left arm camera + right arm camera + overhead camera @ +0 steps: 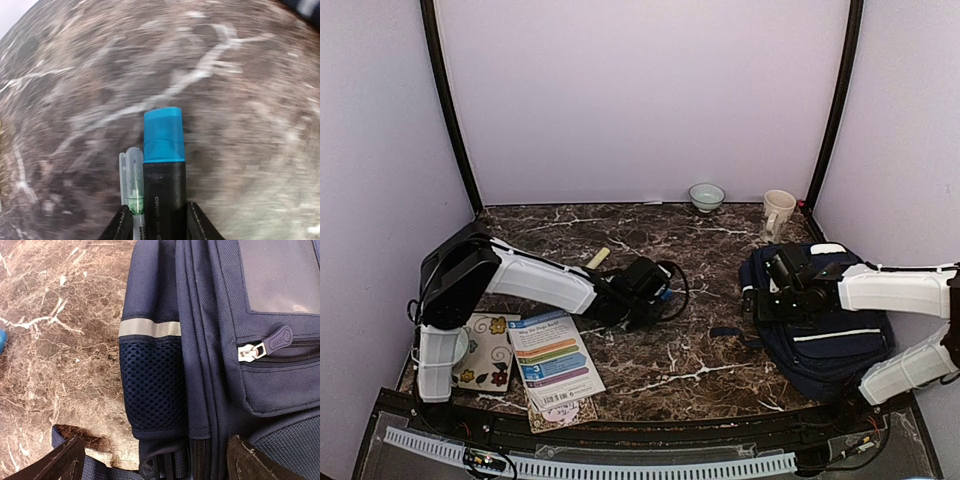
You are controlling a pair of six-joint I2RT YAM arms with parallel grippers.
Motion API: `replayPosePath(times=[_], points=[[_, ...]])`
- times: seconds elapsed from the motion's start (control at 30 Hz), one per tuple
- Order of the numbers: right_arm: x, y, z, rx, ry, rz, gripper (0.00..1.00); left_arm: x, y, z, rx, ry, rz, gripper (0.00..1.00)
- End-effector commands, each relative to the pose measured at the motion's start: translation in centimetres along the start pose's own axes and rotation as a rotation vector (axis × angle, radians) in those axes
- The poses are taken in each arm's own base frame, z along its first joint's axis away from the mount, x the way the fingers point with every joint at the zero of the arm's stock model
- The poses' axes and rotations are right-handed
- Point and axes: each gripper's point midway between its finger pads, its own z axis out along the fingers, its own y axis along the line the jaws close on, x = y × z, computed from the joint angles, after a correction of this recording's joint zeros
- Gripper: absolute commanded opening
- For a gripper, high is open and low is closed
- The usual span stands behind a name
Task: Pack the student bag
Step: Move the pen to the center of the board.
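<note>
1. Gripping a highlighter point(164, 165) and a pen point(134, 186) side by side in the left hand point(157, 226), low over the bench point(650, 365); likely the carry step.
2. Holding the right hand point(157, 458) released, fingers point(60, 463) wide, over the bag point(832, 342) on the bench's right side; front pocket point(280, 377) zipped.
3. Next, probably: finding an open compartment before dropping.
4. Leaving booklet point(555, 362), cup point(777, 213), bowl point(706, 196) aside; strap point(725, 331) lying between.

Matt woven cloth student bag point(210, 340) on glossy marble-look table point(650, 360).
</note>
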Motion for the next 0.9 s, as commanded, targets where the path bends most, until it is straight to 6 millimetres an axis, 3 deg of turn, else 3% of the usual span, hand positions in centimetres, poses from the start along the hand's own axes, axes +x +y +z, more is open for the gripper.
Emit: replayPosePath(times=[0.0, 0.23, 0.47, 0.53, 0.73, 0.87], points=[[-0.2, 0.2, 0.5, 0.014, 0.005, -0.009, 1.00, 5.9, 7.1, 1.5, -0.119, 0.185, -0.073, 0.36], [-0.2, 0.6, 0.6, 0.010, 0.013, -0.019, 0.99, 6.9, 13.4, 2.0, -0.163, 0.203, -0.226, 0.36], [-0.4, 1.3, 0.0, -0.003, 0.009, -0.026, 0.99, 6.8, 15.3, 1.4, -0.140, 0.168, -0.305, 0.39], [-0.1, 1.3, -0.1, -0.002, 0.020, -0.028, 1.00, 6.6, 15.5, 1.0, -0.139, 0.155, -0.315, 0.45], [0.3, 1.9, -1.1, 0.002, 0.037, -0.055, 0.99, 5.2, 15.8, -1.7, -0.117, 0.059, -0.346, 0.80], [0.0, 2.2, -2.1, -0.008, 0.019, -0.050, 1.00, 4.8, 16.6, -4.1, -0.134, 0.007, -0.366, 0.87]])
